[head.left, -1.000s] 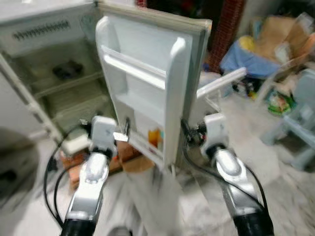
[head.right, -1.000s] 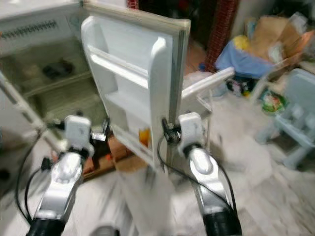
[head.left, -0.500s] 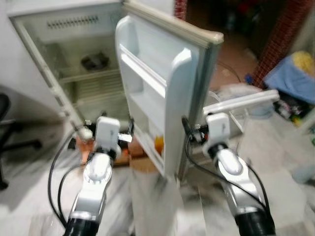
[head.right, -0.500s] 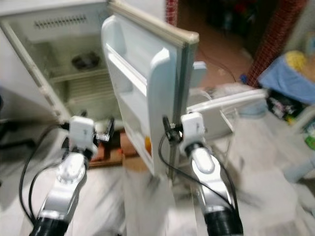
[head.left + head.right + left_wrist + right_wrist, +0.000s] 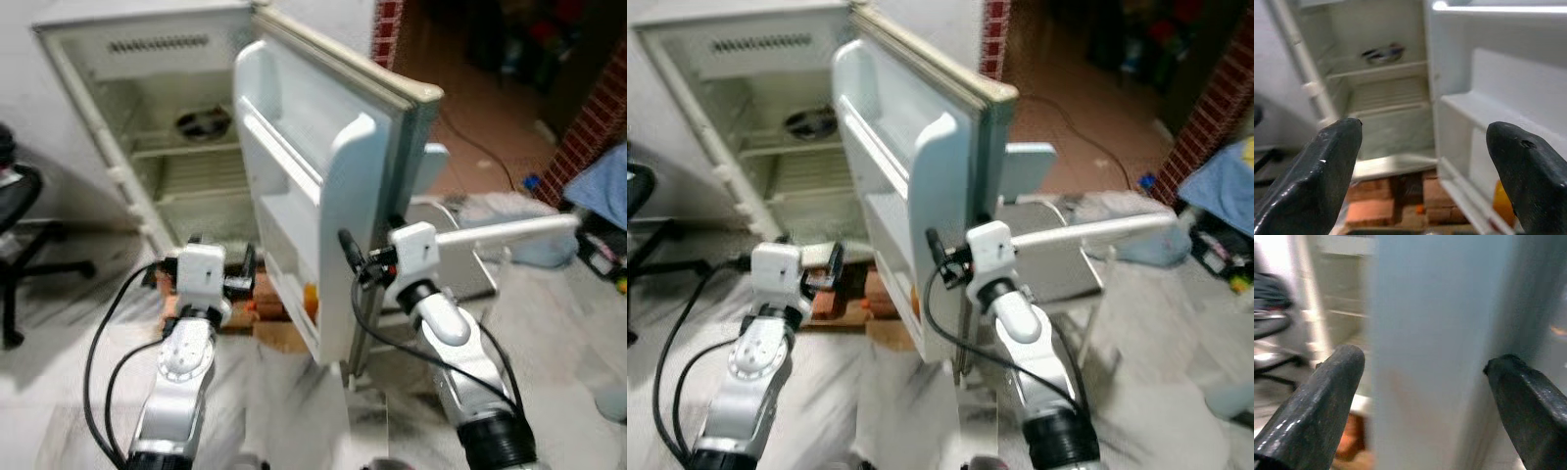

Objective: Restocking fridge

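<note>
The right tool (image 5: pixel 1425 396) is spread wide with the free edge of the fridge door (image 5: pixel 338 186) between its fingers; the left tool (image 5: pixel 1425 166), also wide and empty, faces the open fridge (image 5: pixel 186 147) on the left. Steady that edge and swing it slowly, keeping the orange item (image 5: pixel 310 296) in the lower door shelf undisturbed.

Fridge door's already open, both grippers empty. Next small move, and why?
Probably step back or turn to fetch stock. The fridge door stands wide open, its free edge between the open fingers of the right gripper; the left gripper is open and holds nothing. Shelves look nearly bare: a dark dish and an orange item.
</note>
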Tool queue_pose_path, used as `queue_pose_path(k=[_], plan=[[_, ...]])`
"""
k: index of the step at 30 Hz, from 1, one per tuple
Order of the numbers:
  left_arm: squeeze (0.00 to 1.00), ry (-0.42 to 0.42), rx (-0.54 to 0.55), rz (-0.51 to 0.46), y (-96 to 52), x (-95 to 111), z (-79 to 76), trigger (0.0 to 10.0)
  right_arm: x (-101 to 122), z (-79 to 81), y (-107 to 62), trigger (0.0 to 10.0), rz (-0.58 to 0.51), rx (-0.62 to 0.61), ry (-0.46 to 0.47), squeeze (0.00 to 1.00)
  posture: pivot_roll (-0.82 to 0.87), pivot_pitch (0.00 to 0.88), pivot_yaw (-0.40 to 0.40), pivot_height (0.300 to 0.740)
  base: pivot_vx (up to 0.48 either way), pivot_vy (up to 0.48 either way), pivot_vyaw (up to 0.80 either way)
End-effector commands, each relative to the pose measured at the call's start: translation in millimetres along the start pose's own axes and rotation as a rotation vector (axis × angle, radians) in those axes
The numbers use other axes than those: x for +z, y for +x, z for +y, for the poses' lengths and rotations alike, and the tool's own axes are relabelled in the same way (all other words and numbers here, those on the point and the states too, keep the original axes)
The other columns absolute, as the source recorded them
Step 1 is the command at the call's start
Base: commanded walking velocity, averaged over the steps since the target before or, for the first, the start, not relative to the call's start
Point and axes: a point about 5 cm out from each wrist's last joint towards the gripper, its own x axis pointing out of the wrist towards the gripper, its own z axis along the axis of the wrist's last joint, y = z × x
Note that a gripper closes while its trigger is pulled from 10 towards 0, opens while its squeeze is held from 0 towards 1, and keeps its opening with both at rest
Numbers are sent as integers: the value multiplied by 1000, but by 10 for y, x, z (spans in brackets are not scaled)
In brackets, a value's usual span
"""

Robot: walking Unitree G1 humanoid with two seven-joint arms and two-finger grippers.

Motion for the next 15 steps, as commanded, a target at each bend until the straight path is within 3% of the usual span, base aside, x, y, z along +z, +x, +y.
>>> queue_pose_path(k=[1,2,5,8,10,13,15], plan=[[0,3,-9,-25,26,77,-7,10000,40,90,-15,10000,-6,97,32,0,48,0,12,740,0,0,0],[0,3,-9,-25,26,79,-8,10000,31,103,-26,10000,2,120,36,0,48,0,12,740,0,0,0],[0,0,-34,10,23,62,-39,10000,-221,157,-201,10000,199,356,11,0,45,0,13,740,0,0,0],[0,-40,-120,98,-31,-31,-120,10000,-349,-29,-218,10000,311,309,-66,0,46,0,13,740,0,0,0],[0,-51,-134,106,-41,-41,-132,10000,-359,-52,-218,10000,322,303,-74,0,46,0,13,740,0,0,0],[0,-69,-194,219,-150,-189,-189,10000,-369,-359,-165,10000,378,160,-147,0,57,0,11,740,0,0,0],[0,-57,-199,235,-162,-207,-191,10000,-358,-405,-160,10000,386,139,-156,0,57,0,11,740,0,0,0]])
